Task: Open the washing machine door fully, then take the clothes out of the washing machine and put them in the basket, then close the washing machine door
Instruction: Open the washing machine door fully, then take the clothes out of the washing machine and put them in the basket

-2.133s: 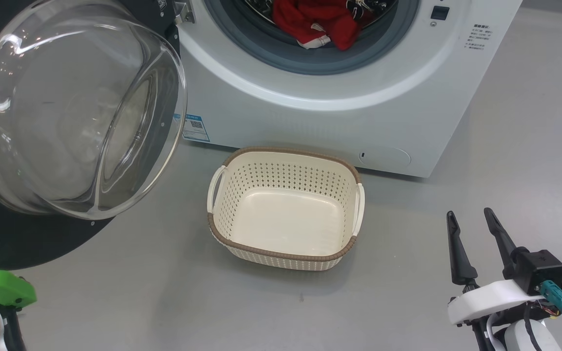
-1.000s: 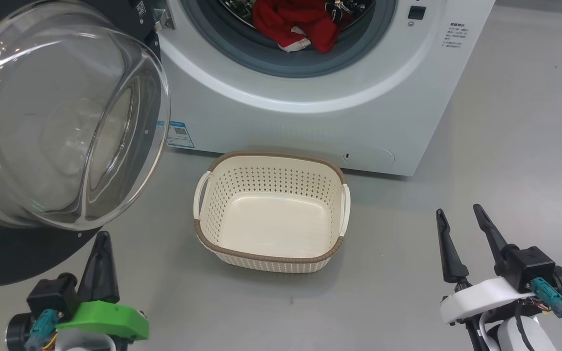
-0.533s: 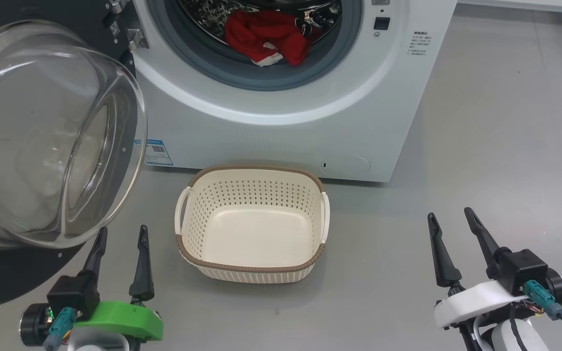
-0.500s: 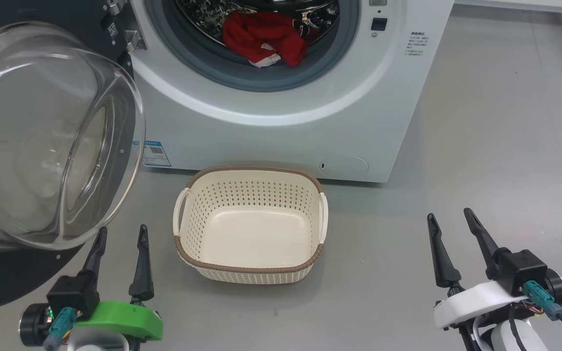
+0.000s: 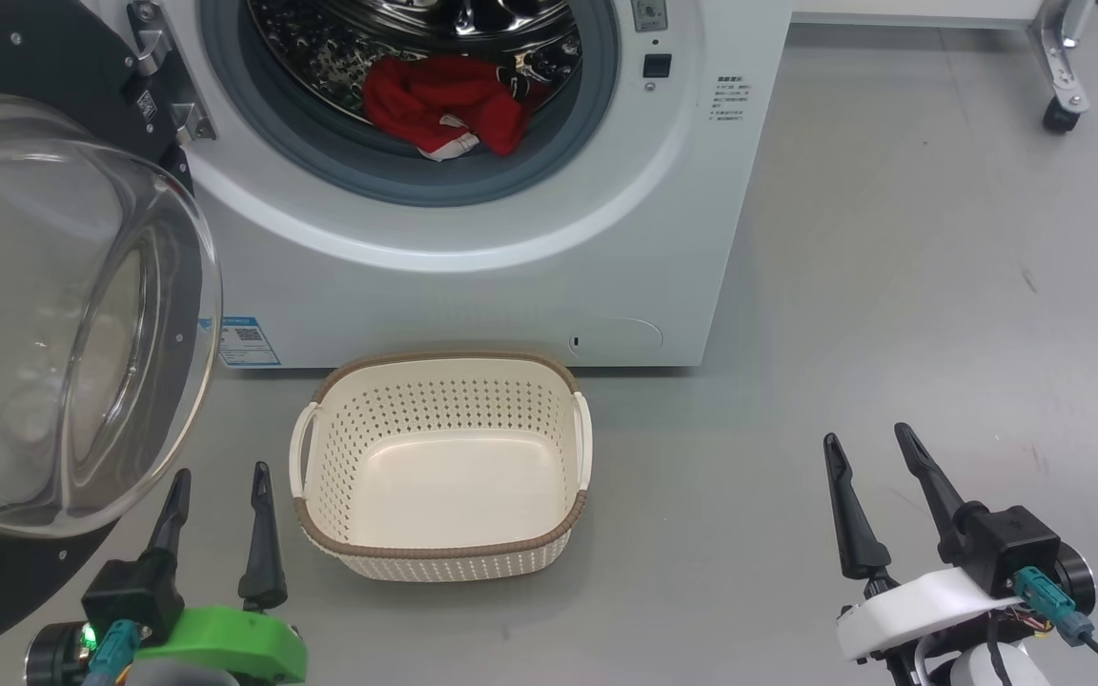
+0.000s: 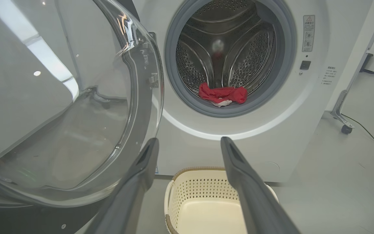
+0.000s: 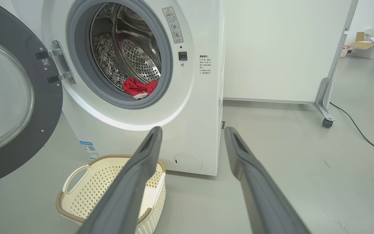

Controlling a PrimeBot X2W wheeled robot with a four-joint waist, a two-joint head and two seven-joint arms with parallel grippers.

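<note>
**The clothes (image 5: pixel 444 107): a soft, light heap low in the drum, ahead of 2 spread, empty end effectors**

The clothes lie as 1 crumpled red bundle with a scrap of white trim (image 5: pixel 451 148) at the near edge. They rest on the bottom of the steel drum (image 6: pixel 226 48), just behind the grey gasket (image 5: pixel 387 181).

- **Left end effector (image 5: pixel 219 474):** the bundle sits ahead of it, higher and a little to its right.
- **Right end effector (image 5: pixel 865 435):** the bundle sits ahead of it, higher and well to its left.
- **State:** both end effectors hover well above the floor (image 5: pixel 844 286), fingers spread wide with nothing between them.
- **The washing machine door (image 5: pixel 63 314):** it stands swung open just left of the left end effector, its glass bowl bulging outward.
- **The basket (image 5: pixel 444 550):** it sits empty on the floor between the 2 end effectors, nearer the left one, just in front of the washing machine (image 5: pixel 473 286).

The fabric looks light, limp and in no way fragile. It will likely sag and trail once lifted, so a hanging end could catch on the gasket lip. On the smooth steel it may slide away rather than gather under a shallow pinch.

The best hold is probably the raised ridge of the heap, where the folds are thickest. A deep bite there should work better than a grip on the thin white edge. I cannot tell whether the bundle is 1 garment or several.
</note>
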